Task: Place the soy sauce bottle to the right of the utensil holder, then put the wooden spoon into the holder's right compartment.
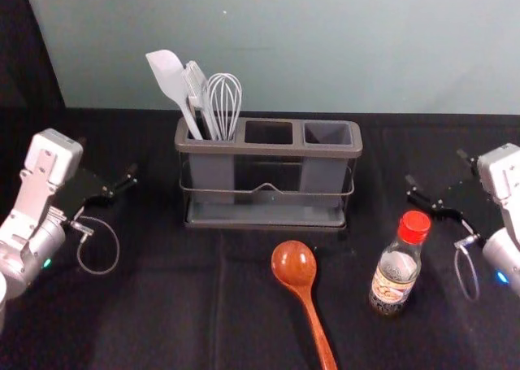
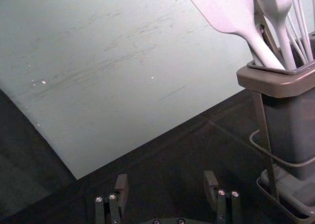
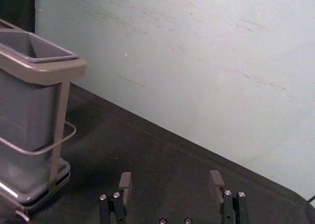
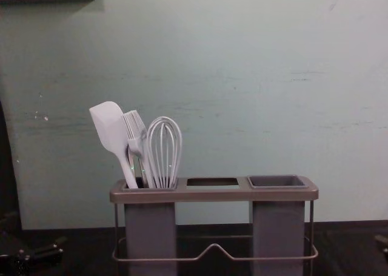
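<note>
Black fingers of the left gripper [image 1: 108, 157] stand wide apart with air between them, at nine o'clock from the holder [image 1: 268, 150]. In the holder's left compartment stand a white spatula [image 1: 169, 77], leaning toward eleven o'clock, a brush [image 1: 195, 84] and a whisk [image 1: 224, 97]. Next comes the middle opening [image 1: 269, 132], then the grey right compartment [image 1: 327, 133] at the three o'clock end. Below, near six o'clock from the holder, the wooden spoon [image 1: 294, 264] lies on the black cloth [image 1: 162, 305], bowl toward eleven o'clock and handle toward five. The soy sauce bottle [image 1: 393, 280] stands upright on the cloth at four o'clock from the holder, red cap on, label facing the head camera. At one o'clock from the bottle, the right gripper [image 1: 436, 167] is spread open too, holding nothing, at three o'clock from the holder.
</note>
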Tool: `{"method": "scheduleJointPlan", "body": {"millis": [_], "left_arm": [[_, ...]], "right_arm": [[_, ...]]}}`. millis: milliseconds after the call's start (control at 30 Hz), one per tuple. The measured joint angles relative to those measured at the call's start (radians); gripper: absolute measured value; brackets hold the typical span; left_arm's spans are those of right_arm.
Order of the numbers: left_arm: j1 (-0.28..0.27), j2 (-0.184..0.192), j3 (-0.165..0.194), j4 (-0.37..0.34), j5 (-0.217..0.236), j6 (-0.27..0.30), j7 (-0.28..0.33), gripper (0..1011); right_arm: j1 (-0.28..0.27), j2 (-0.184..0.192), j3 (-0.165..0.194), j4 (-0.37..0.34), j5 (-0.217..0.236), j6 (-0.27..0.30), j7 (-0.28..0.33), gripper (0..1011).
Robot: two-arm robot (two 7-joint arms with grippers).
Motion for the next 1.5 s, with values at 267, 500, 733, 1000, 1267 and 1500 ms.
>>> {"method": "scheduleJointPlan", "body": {"millis": [267, 500, 733, 1000, 1267, 1500], "left_arm": [[0.000, 0.000, 0.000, 0.000, 0.000, 0.000, 0.000, 1005], [0.000, 0.000, 0.000, 0.000, 0.000, 0.000, 0.000, 1005], [0.000, 0.000, 0.000, 0.000, 0.000, 0.000, 0.000, 1005], [0.000, 0.000, 0.000, 0.000, 0.000, 0.000, 0.000, 1005], [0.000, 0.000, 0.000, 0.000, 0.000, 0.000, 0.000, 1005], [0.000, 0.000, 0.000, 0.000, 0.000, 0.000, 0.000, 1005]], "right_arm": [[-0.109, 0.069, 0.054, -0.124, -0.017, 0.012, -0.012, 1003], [-0.248, 0.167, 0.138, -0.259, 0.034, -0.005, 0.027, 1003], [-0.381, 0.228, 0.236, -0.337, 0.141, -0.062, 0.082, 1003], [-0.558, 0.295, 0.370, -0.418, 0.350, -0.116, 0.219, 1003], [-0.675, 0.324, 0.449, -0.481, 0.488, -0.111, 0.343, 1003], [-0.629, 0.301, 0.391, -0.493, 0.460, -0.095, 0.377, 1003]]}}
